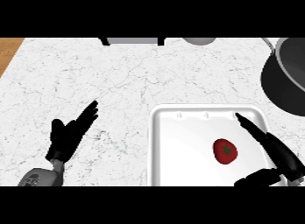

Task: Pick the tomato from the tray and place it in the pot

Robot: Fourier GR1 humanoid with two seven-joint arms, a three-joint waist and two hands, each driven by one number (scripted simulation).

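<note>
Now tomato on tray, just left of right hand; fingers straight, thumb spread, apparently not touching. Left hand off tray, open. Pot beyond tray's far-right corner.

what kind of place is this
Likely a kitchen counter: a white marbled worktop, a dark pot at the right edge, and a tomato on a white tray.
</note>
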